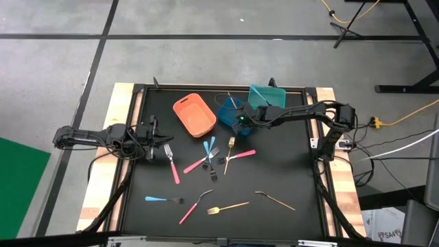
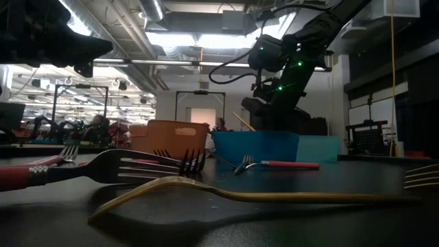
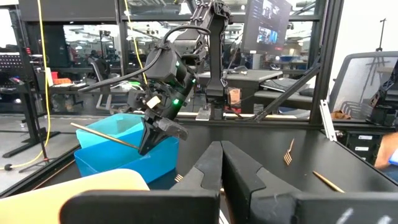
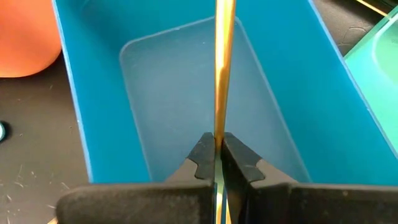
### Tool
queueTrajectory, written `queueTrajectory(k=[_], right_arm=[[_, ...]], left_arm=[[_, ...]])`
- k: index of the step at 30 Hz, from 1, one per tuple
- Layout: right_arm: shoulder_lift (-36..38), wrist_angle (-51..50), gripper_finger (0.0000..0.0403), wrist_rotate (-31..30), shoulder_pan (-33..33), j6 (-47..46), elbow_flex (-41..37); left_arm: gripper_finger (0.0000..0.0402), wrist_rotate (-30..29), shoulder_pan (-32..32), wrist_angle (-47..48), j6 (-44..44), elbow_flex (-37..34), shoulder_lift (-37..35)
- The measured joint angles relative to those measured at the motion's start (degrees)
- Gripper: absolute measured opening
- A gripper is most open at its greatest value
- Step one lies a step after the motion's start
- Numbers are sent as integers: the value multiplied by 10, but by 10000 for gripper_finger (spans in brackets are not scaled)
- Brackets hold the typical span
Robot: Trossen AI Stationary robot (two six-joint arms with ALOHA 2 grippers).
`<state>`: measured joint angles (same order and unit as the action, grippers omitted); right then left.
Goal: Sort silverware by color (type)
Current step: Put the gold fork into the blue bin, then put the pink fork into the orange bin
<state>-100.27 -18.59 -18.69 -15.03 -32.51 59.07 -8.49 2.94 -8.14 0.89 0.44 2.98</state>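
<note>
My right gripper (image 4: 216,144) hangs over the blue bin (image 1: 230,114) and is shut on a gold utensil (image 4: 224,62). My left gripper (image 3: 221,152) is shut and holds nothing, near the table's left edge (image 1: 162,139). Loose silverware lies flat on the black table. A pink fork (image 1: 172,165) is by the left gripper. A crossed blue and pink cluster (image 1: 209,155) lies mid-table, with a gold fork (image 1: 231,145) and a pink piece (image 1: 241,155) beside it. Toward the near edge lie a blue fork (image 1: 163,200), a pink fork (image 1: 193,207), a gold fork (image 1: 228,206) and another gold fork (image 1: 275,200). My right gripper pinches the gold utensil's slim handle (image 4: 219,127) between its two fingers, which point down into the bin from above. The long part (image 3: 102,135) sticks out sideways past the fingertips, near level and lifted clear above the blue bin's floor. Which end is held I cannot tell.
Three bins stand along the far side: orange (image 1: 194,114), blue, and teal (image 1: 267,97), close together. The right arm (image 1: 302,112) stretches from the table's right edge over the teal bin. The table's wooden rim (image 1: 341,192) frames the black mat.
</note>
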Motion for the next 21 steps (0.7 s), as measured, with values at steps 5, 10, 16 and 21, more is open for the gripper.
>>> queueTrajectory(k=[5,10,16,21], right_arm=[[0,0,5,-2,0,0,0],[0,0,35,-2,0,13,0],[0,0,108,-2,0,13,0],[0,0,143,-2,0,13,0]], left_arm=[[0,0,0,0,0,0,0],[0,0,0,0,0,0,0],[0,0,0,0,0,0,0],[0,0,0,0,0,0,0]])
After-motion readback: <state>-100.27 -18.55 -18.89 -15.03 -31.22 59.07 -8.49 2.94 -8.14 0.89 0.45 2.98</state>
